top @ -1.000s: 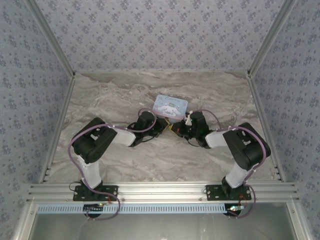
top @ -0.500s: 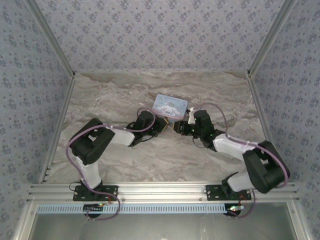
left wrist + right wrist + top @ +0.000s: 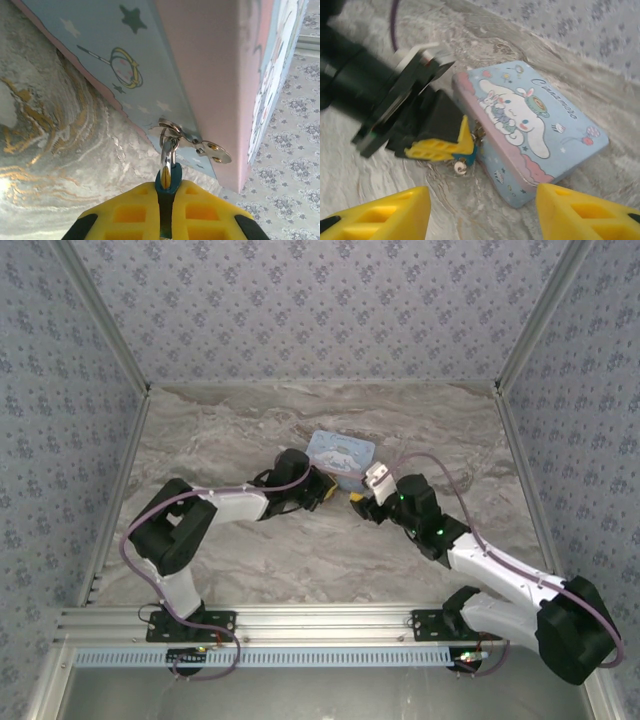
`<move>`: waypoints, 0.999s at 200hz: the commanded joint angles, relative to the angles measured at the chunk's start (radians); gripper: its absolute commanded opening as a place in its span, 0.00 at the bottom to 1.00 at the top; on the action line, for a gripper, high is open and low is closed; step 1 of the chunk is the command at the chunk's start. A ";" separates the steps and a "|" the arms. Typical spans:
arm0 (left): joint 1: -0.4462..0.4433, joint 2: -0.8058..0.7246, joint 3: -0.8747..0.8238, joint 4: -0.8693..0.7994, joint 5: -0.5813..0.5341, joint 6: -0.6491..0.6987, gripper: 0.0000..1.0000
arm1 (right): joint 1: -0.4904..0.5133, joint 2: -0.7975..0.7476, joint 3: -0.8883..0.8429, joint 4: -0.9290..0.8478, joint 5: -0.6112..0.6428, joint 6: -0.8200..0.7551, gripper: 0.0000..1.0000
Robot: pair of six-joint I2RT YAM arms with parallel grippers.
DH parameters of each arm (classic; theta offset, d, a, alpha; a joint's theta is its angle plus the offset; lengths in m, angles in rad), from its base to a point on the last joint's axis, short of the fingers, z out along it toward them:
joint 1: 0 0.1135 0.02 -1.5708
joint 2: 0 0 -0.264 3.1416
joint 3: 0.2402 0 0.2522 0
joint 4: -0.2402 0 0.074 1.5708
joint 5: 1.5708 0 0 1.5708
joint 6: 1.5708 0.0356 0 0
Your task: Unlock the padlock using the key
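Where the marbled table (image 3: 300,565) ends, patterned walls (image 3: 320,310) rise (three sides).

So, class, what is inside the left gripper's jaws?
The padlock: a sliver of blue body and its shackle, looped through the tin's hasp. The yellow fingers cover the rest of its body.

two robot arms: left arm (image 3: 235,505) and right arm (image 3: 500,570). two grippers: left gripper (image 3: 167,200) and right gripper (image 3: 482,212), each with two yellow fingers (image 3: 385,210). one tin (image 3: 535,125). one padlock (image 3: 167,181). one key (image 3: 461,168). one table (image 3: 230,430).
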 commanded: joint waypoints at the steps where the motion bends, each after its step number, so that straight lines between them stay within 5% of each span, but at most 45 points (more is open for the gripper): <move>1: 0.003 -0.040 0.073 -0.154 0.042 -0.021 0.00 | 0.058 0.014 -0.048 0.030 0.039 -0.302 0.63; 87: 0.007 -0.012 0.107 -0.175 0.118 -0.093 0.00 | 0.144 0.264 -0.061 0.300 0.211 -0.496 0.59; 200: 0.010 -0.009 0.099 -0.155 0.135 -0.106 0.00 | 0.150 0.471 -0.015 0.453 0.262 -0.480 0.31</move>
